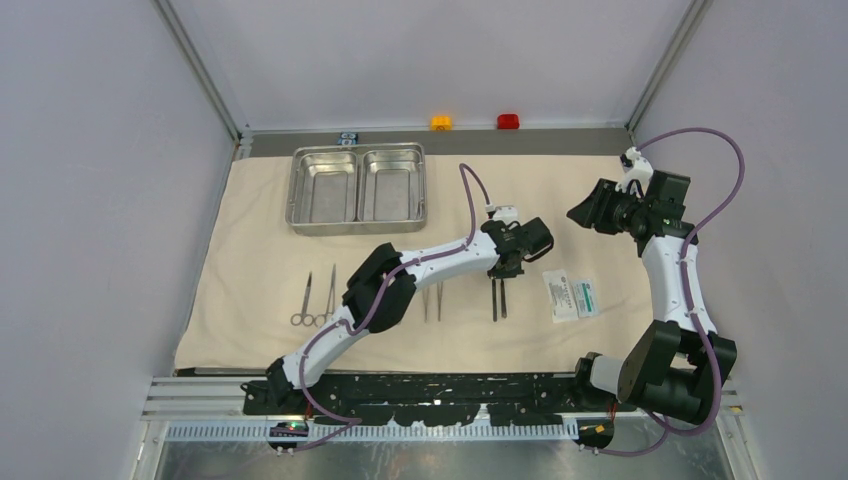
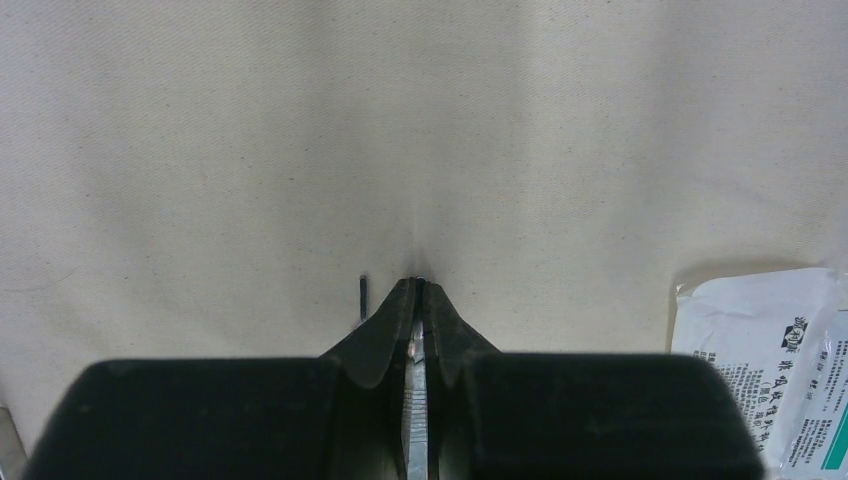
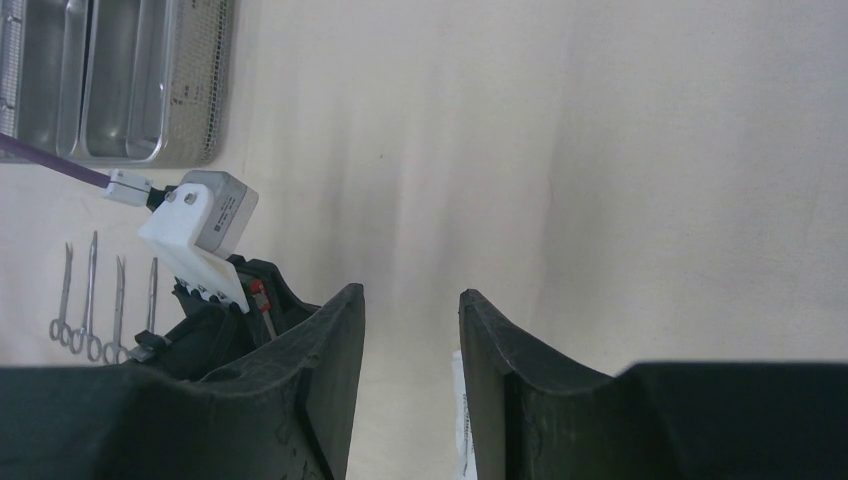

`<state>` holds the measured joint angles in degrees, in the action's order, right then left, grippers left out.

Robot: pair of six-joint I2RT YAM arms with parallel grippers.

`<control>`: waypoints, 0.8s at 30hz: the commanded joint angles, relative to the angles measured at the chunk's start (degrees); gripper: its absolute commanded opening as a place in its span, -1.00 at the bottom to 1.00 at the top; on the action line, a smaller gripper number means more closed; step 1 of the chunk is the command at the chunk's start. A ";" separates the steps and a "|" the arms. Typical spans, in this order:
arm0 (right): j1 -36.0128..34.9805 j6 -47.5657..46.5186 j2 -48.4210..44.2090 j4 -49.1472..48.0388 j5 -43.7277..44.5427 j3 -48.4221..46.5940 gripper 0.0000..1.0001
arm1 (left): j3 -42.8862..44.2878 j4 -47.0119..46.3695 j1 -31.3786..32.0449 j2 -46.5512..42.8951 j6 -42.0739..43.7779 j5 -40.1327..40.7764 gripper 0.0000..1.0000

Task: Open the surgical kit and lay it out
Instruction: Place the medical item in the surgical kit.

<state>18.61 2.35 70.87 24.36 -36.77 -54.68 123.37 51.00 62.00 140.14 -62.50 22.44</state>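
Observation:
The beige cloth wrap (image 1: pixel 250 270) lies spread flat over the table. At its back left stands the steel two-compartment tray (image 1: pixel 355 188), with nothing in it. Along the front lie ring-handled scissors and forceps (image 1: pixel 315 300), tweezers (image 1: pixel 432 300), two thin straight tools (image 1: pixel 498 300) and the white-and-green packet (image 1: pixel 570 296). My left gripper (image 2: pixel 418 283) points down with its tips at the cloth, shut on one thin straight steel tool (image 2: pixel 414 410). The other thin tool (image 2: pixel 362 295) lies just to its left. My right gripper (image 3: pixel 412 300) hangs open and holds nothing, raised at the right over the cloth.
An orange button (image 1: pixel 441 122) and a red button (image 1: pixel 508 121) sit on the back rail, with a small black-and-blue block (image 1: pixel 347 138) behind the tray. Grey walls close in both sides. The packet (image 2: pixel 770 360) lies close to the right of my left gripper.

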 commanded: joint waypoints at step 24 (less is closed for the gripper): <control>0.35 0.70 -0.23 -2.43 -1.25 0.26 -0.10 | -1.65 -4.63 -0.13 -4.14 5.43 4.00 -0.46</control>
<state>18.61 2.39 71.11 24.03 -36.84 -54.39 122.74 48.45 62.13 139.98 -59.64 23.05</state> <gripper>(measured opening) 0.451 0.263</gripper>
